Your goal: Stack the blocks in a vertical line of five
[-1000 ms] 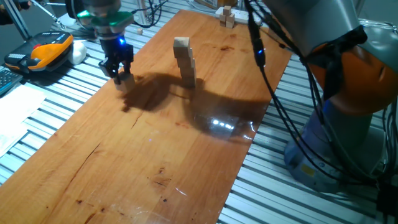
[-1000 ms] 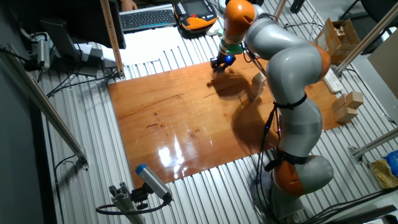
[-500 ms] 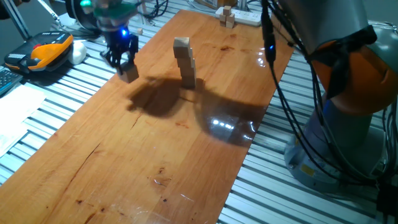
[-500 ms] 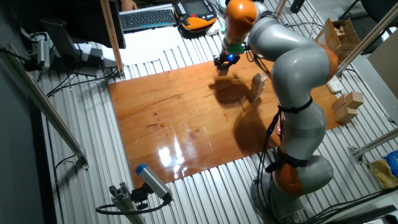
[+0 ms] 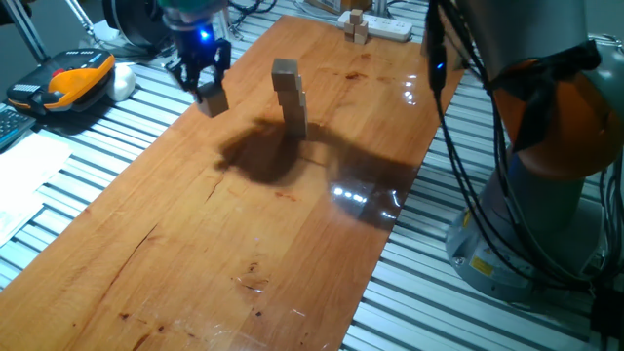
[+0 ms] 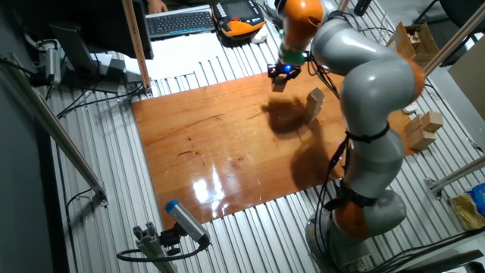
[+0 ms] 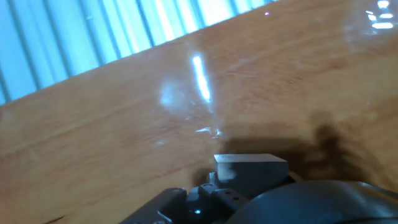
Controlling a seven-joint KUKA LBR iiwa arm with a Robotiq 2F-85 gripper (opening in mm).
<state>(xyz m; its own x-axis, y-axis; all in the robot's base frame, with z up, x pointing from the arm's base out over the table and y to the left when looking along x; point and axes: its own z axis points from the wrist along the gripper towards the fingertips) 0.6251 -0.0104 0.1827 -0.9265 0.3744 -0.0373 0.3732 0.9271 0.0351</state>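
Note:
A slightly staggered stack of light-tan wooden blocks [image 5: 292, 99] stands upright on the wooden board [image 5: 263, 234], toward its far end; in the other fixed view the stack [image 6: 314, 105] is right of the gripper. My gripper [image 5: 208, 90] hangs above the board's left edge, left of the stack and apart from it, shut on one more block [image 5: 214, 100]. The other fixed view shows the gripper [image 6: 280, 78] with that block [image 6: 279, 85] at its tips. In the hand view the held block [image 7: 250, 168] sits at the bottom, with the board well below.
Tiny wooden pieces [image 5: 357, 25] lie by a white power strip [image 5: 388, 29] at the board's far end. An orange handheld device [image 5: 76, 78] rests on the slatted table to the left. Larger pale blocks [image 6: 423, 130] sit off the board. The arm's base [image 5: 546, 195] stands to the right.
The gripper has risen from the board's left edge with the block in it and moved farther back, closer to the stack. The stack has not moved.

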